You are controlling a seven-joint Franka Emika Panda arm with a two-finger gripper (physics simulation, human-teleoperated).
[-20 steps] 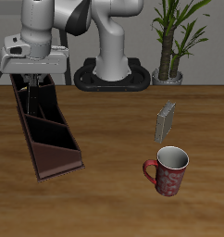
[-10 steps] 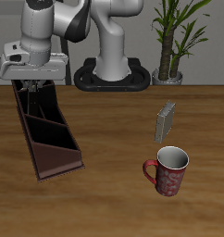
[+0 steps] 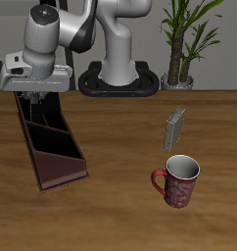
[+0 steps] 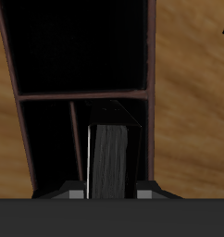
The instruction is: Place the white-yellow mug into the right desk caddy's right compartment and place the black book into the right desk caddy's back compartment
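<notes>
The right desk caddy (image 3: pixel 54 149) is a long maroon-brown tray running from the table's back toward its front. My gripper (image 3: pixel 34 98) hangs over the caddy's back end. In the wrist view my gripper (image 4: pixel 112 193) is shut on the black book (image 4: pixel 112 159), which stands upright on its edge, grey page block showing, between the fingers (image 4: pixel 75 193). The book sits over a narrow cell bounded by the caddy's dividers (image 4: pixel 82 95). Beyond the divider a wider cell shows dark. The white-yellow mug is out of view in both views.
A dark red patterned mug (image 3: pixel 177 180) stands near the table's front edge. A thin grey patterned book (image 3: pixel 175 127) stands upright behind it. The robot's base (image 3: pixel 118 78) and a potted plant (image 3: pixel 179 44) are at the table's back.
My gripper has come down a little over the caddy's back end with the black book in it. Nothing else has moved.
</notes>
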